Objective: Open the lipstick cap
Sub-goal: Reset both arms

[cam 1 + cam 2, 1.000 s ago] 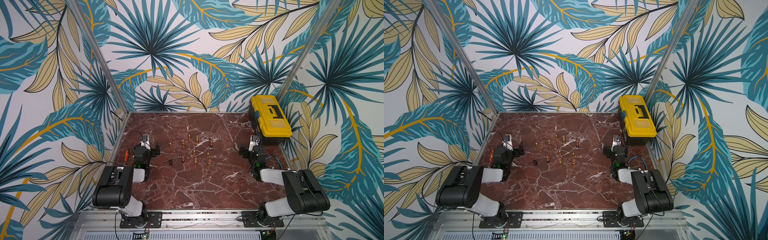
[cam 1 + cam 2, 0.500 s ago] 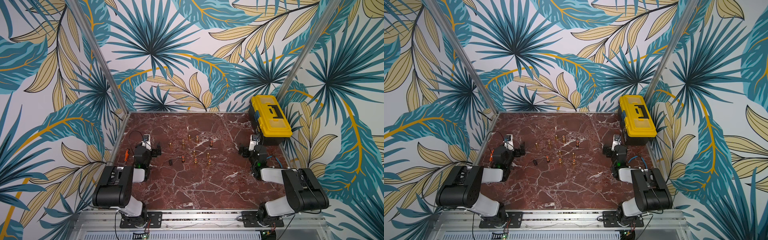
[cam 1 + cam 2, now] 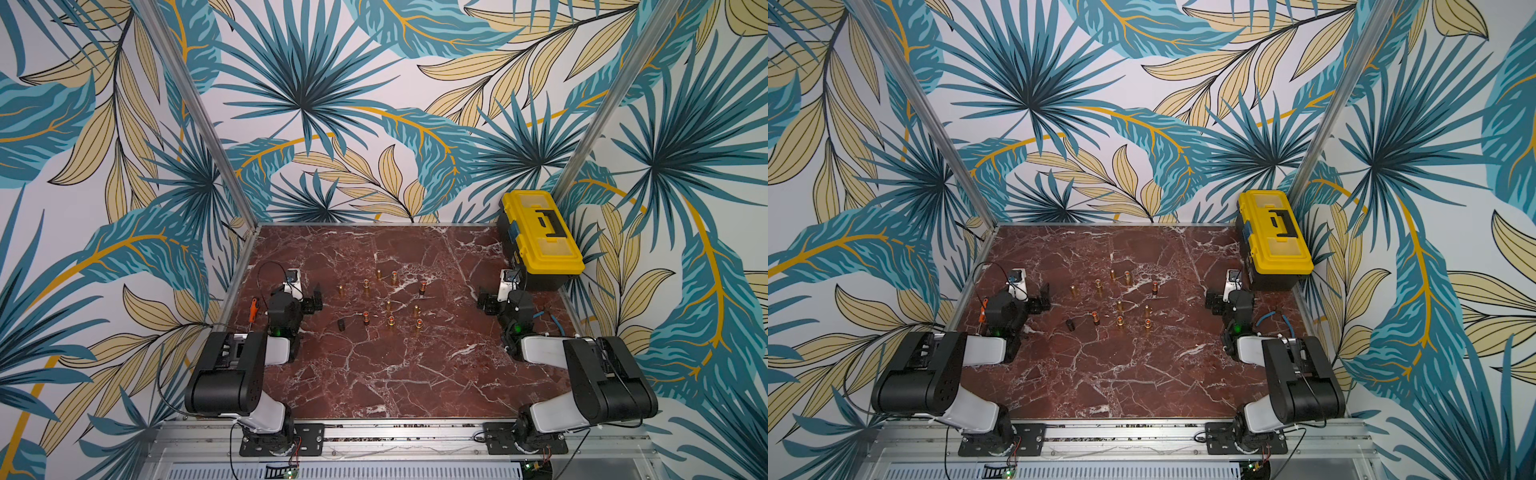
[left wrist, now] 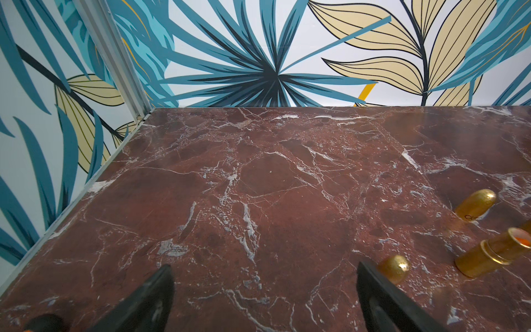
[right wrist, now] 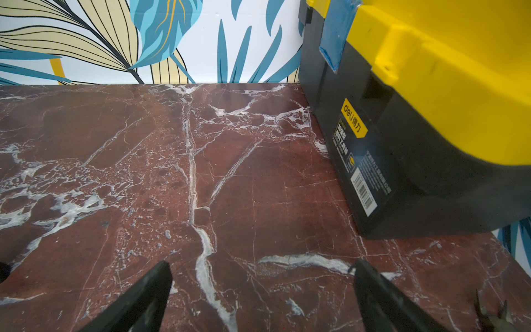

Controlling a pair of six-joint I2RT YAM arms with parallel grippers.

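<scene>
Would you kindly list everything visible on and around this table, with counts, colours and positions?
Gold cylindrical lipstick tubes: about ten, gold, several with red-orange tips showing, standing in a loose cluster mid-table.
Small black cylindrical piece: one, black, at the cluster's edge on the left arm's side; possibly a cap.
Yellow-lidded black plastic toolbox: one, lid shut, far corner on the right arm's side.
Red-brown marble tabletop: one, white-veined.
Leaf-patterned walls: three, teal and beige.
Left gripper: black, open, empty, beside the cluster.
Right gripper: black, open, empty, near the toolbox.
</scene>
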